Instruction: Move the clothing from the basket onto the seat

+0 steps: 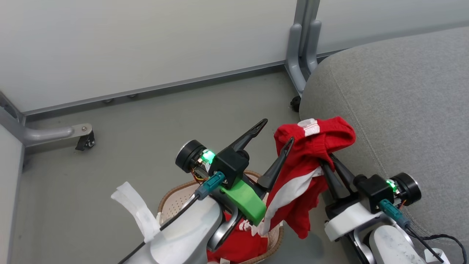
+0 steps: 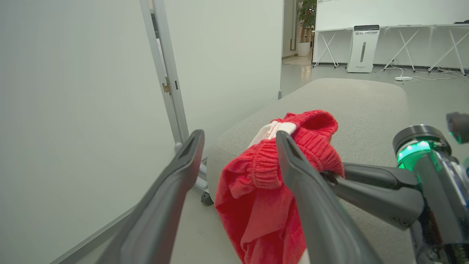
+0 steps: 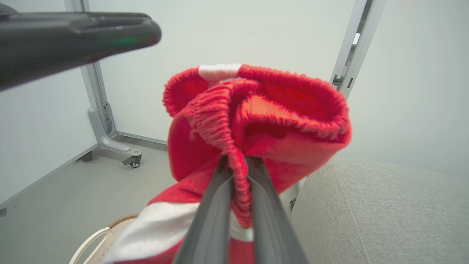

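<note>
My right gripper (image 1: 327,164) is shut on the ribbed waistband of a red garment with white panels (image 1: 315,141), held up at the left edge of the grey seat (image 1: 403,102). Its top leans over the seat's rim while the rest hangs down beside the basket (image 1: 176,194). In the right wrist view the two fingers pinch the waistband (image 3: 238,163) of the garment (image 3: 263,121). My left gripper (image 1: 277,131) stands open above the basket, its right finger touching the held garment (image 2: 256,205). A second red garment (image 1: 238,245) lies in the basket, partly hidden by my left arm.
Pale partition walls stand behind, with grey metal feet on casters (image 1: 86,141) and a post (image 1: 302,55) close to the seat's corner. Grey floor (image 1: 146,121) lies between the walls and the basket. The left wrist view shows tables and a white appliance (image 2: 362,47) far off.
</note>
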You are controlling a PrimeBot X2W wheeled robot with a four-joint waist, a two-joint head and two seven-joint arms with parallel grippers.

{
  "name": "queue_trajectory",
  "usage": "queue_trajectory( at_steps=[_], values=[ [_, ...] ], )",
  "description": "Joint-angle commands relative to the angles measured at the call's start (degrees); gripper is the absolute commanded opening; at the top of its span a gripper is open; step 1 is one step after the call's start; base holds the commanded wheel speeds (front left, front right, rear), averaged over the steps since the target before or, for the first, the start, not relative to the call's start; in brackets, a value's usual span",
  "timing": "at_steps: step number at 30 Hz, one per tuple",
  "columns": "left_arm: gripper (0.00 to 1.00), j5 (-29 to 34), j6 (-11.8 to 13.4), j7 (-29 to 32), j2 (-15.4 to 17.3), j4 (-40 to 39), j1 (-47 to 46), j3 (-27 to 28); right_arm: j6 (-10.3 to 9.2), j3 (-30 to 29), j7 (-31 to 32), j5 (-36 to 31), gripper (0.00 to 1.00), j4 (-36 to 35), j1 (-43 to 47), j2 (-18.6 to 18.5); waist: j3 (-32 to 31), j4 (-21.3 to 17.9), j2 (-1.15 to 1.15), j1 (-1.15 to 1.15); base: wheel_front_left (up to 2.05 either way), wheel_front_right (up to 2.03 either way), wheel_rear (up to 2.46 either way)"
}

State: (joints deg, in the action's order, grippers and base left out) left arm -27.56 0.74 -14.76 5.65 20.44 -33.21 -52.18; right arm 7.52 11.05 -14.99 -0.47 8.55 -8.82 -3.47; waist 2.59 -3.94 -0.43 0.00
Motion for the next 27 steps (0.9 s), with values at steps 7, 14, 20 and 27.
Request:
queue_trajectory(
  at_steps=[7,14,20,27],
  values=[
    [1.00,1.66,-0.58,-0.46,2.74,-3.00,2.34,1.84,-0.06,-3.66,-0.29,0.42,0.00,-4.54,0.46,-0.21,4.09,-6.34,0.43,0.00,0.00,0.00,0.00],
    [1.00,5.63,-1.60,-0.43,5.97,-8.28,4.85,3.91,-0.06,-6.78,-0.28,1.61,0.00,-9.72,1.37,0.28,7.77,-13.82,0.43,0.00,0.00,0.00,0.00],
    [1.00,6.94,-1.94,-0.39,7.79,-10.14,7.41,5.62,-0.07,-8.38,-0.28,1.71,0.00,-13.56,3.38,0.48,10.76,-19.82,0.43,0.00,0.00,0.00,0.00],
    [1.00,7.70,-2.70,-0.39,9.64,-11.33,8.79,6.72,-0.06,-10.14,-0.29,4.49,0.00,-15.86,5.30,0.61,13.76,-25.61,0.43,0.00,0.00,0.00,0.00]
  ],
)
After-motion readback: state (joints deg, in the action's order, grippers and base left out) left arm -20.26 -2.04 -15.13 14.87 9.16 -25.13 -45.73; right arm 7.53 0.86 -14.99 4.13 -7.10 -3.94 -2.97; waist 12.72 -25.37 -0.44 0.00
